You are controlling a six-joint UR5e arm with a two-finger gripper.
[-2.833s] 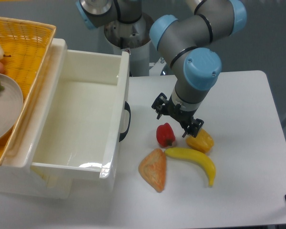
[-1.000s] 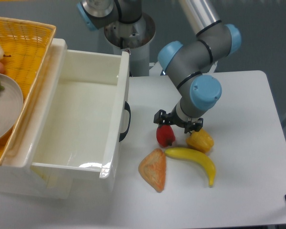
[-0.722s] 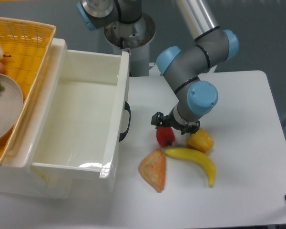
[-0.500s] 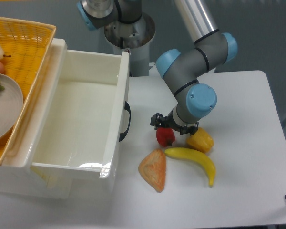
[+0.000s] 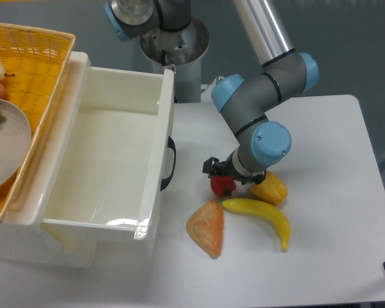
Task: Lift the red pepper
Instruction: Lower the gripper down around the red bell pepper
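Note:
The red pepper (image 5: 222, 187), small and glossy, stands on the white table just right of the white bin. My gripper (image 5: 228, 174) has come down right over it, and its black fingers straddle the pepper's top, one on the left (image 5: 210, 168) and one on the right. The jaws look open, with the pepper between them; its upper part is hidden by the gripper. The arm's grey and blue wrist hangs just above.
A yellow pepper (image 5: 270, 188) sits right beside the gripper's right finger. A banana (image 5: 262, 215) and an orange triangular bread-like piece (image 5: 207, 229) lie just in front. The white bin (image 5: 162, 138) stands to the left, with a wicker basket (image 5: 38, 61) and plate (image 5: 9, 144) beyond it.
The gripper has come down from above the two peppers and shifted slightly left, so its fingers now sit low around the red pepper. The pepper and other items have not moved.

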